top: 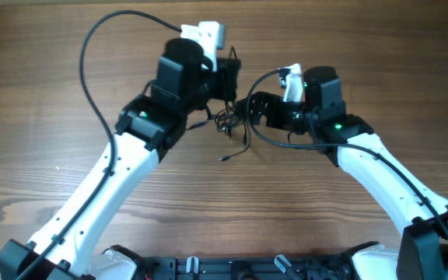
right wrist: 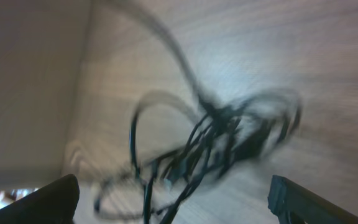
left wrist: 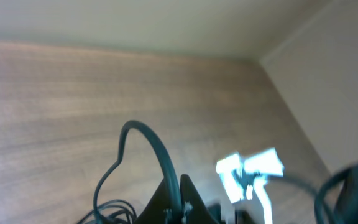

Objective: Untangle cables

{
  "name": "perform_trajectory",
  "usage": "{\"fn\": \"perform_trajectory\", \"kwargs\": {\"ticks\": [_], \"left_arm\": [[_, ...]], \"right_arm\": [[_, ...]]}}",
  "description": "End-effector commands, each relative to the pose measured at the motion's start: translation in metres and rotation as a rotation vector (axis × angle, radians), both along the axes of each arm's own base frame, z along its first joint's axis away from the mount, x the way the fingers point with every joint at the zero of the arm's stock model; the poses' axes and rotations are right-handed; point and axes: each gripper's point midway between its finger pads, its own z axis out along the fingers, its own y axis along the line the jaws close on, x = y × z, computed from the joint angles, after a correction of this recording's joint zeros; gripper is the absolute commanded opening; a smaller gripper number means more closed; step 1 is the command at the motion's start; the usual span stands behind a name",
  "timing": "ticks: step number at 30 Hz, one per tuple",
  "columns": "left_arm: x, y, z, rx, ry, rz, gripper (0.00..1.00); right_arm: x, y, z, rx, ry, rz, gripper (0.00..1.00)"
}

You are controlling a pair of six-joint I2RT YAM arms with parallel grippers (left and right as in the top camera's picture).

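Looking down from above, we see the cables [top: 229,122] as a small knotted bundle hanging from our left gripper above the wooden table [top: 45,70], between our two grippers, with one loose end trailing toward the robot's base. Our left gripper [top: 229,84] is closed tight, and its wrist view shows a cord looping straight up out of the pinched tips. Our right gripper [top: 253,109] stands spread wide and holds nothing, with the blurred tangle just ahead of its jaws.

No legible txt, labels, brands or nos. in any view.
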Motion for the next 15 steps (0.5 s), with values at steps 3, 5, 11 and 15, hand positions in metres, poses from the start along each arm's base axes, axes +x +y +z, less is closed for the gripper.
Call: {"fn": "perform_trajectory", "kwargs": {"ticks": [3, 5, 11, 15], "left_arm": [[0.018, 0.041, 0.054, -0.119, -0.123, 0.115, 0.04], [0.02, 0.048, 0.082, -0.247, -0.155, 0.107, 0.04], [0.004, 0.056, 0.108, -0.329, -0.184, -0.04, 0.04], [0.026, 0.104, 0.089, -0.352, -0.089, 0.172, 0.04]], "right_arm": [[-0.031, 0.041, -0.021, -0.052, 0.01, 0.157, 1.0], [-0.022, 0.03, -0.056, -0.22, 0.058, -0.001, 1.0], [0.019, -0.014, -0.079, -0.247, 0.161, -0.38, 0.66], [-0.015, 0.053, -0.018, 0.031, 0.006, 0.132, 1.0]]}}
